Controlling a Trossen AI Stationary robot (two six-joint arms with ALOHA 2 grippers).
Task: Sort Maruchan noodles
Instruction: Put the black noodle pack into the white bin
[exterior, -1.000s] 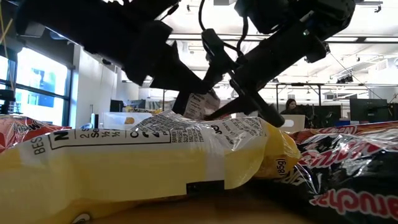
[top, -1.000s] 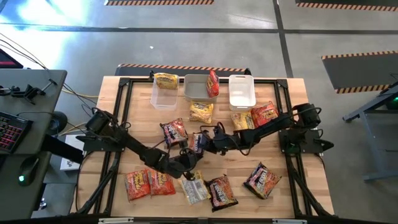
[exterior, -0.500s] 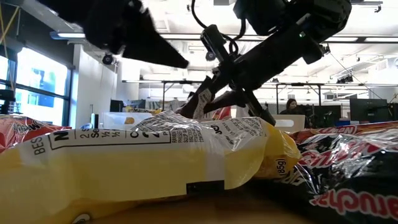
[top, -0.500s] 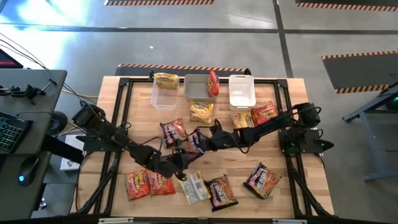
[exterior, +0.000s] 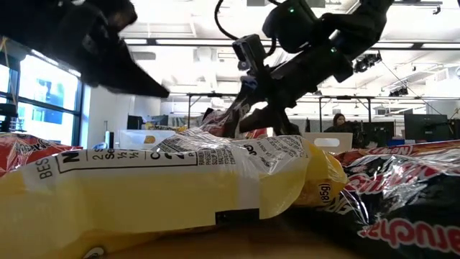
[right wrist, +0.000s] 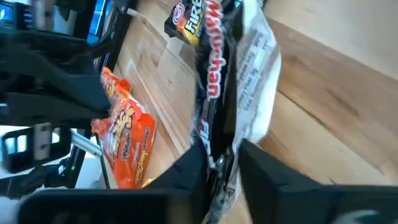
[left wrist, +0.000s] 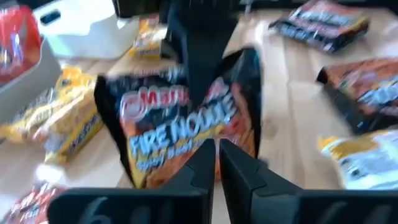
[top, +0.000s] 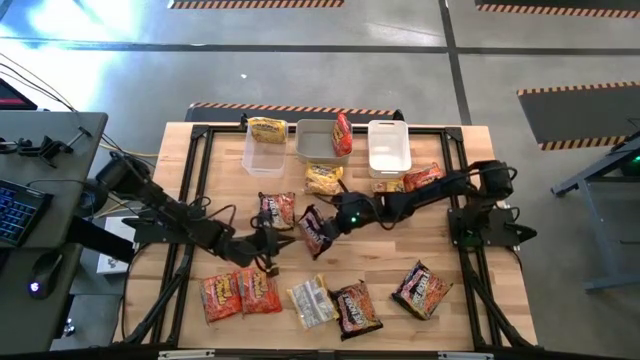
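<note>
One dark noodle packet (top: 316, 229) hangs pinched in your right hand (top: 328, 226).
Its black-and-orange wrapper is crinkled; your left hand (top: 272, 243), clenched empty, has drawn back since.

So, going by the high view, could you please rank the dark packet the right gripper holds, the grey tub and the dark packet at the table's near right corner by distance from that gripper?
1. Dark crinkly packet: held in the right gripper, mid-table.
2. Grey plastic tub: far edge, middle of the row of tubs.
3. Dark packet at the near right corner: farthest.
</note>
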